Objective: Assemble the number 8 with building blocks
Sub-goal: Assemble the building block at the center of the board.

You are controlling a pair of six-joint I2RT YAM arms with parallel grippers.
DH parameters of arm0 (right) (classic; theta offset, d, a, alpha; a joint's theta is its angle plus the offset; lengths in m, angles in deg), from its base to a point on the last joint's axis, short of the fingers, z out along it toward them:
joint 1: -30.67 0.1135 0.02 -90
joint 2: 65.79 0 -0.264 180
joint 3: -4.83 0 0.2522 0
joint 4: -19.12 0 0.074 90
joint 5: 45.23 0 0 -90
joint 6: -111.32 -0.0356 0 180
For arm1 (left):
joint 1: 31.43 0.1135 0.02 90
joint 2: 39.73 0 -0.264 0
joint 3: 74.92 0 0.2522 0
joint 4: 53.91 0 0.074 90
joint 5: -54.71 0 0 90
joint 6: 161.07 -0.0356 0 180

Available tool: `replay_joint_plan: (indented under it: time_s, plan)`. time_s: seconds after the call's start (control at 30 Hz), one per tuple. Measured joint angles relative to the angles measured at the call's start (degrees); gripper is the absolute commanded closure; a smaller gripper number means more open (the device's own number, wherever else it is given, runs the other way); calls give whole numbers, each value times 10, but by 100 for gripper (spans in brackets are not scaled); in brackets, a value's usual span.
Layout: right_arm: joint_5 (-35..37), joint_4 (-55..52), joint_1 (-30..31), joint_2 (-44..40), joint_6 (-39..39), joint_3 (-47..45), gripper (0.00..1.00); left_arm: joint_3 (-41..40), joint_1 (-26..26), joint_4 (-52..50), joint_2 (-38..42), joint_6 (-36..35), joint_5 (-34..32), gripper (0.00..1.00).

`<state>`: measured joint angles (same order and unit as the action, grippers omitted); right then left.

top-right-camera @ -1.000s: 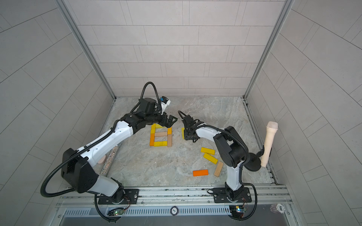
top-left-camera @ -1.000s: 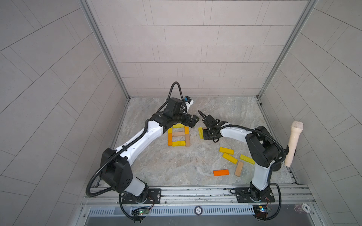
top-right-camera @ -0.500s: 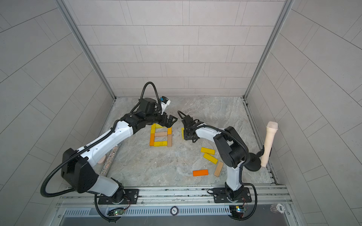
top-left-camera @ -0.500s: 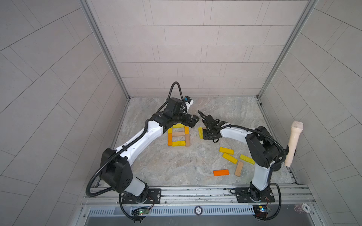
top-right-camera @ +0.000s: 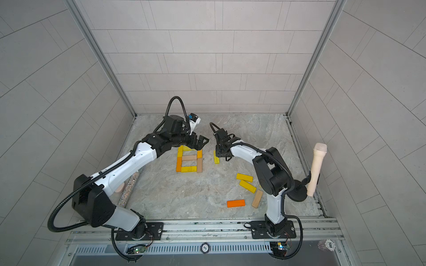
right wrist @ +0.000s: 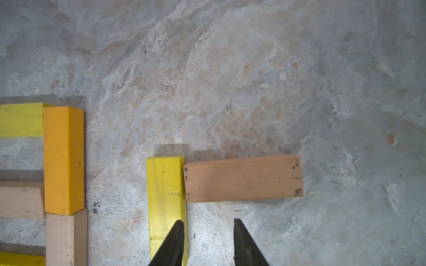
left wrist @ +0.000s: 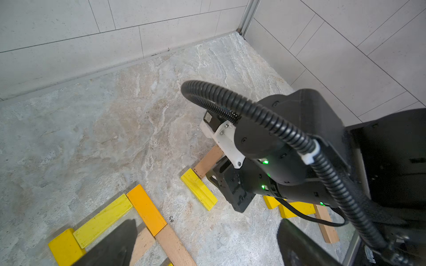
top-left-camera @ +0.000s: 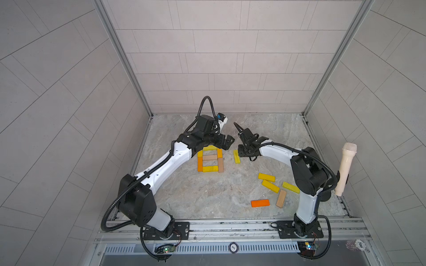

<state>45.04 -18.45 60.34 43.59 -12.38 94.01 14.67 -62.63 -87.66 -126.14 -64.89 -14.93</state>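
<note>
Now the right gripper (right wrist: 208, 220) has narrowed, empty, beside a spare yellow block (right wrist: 166, 195), the left gripper (top-left-camera: 227, 142) gapes wide, and the number 8 (top-left-camera: 209, 157) at mid-frame looks complete.

Cream microphone (top-left-camera: 345, 169) stands; glittery cylinder (top-right-camera: 129, 187) lies flat.

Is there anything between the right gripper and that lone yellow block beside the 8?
Nothing visible. The right gripper is beside the yellow block. A tan block lies against that block's side facing away from the number 8, and only bare floor lies between the yellow block and the figure.
</note>
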Motion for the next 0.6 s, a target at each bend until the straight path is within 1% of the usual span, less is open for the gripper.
replay_joint_plan:
  time_s: [0.17,0.6]
  plan:
    - [0,-4,0,16,0,0,66,0,0,0,0,0,0,0]
    - [-1,-3,0,34,-5,9,67,0,0,0,0,0,0,0]
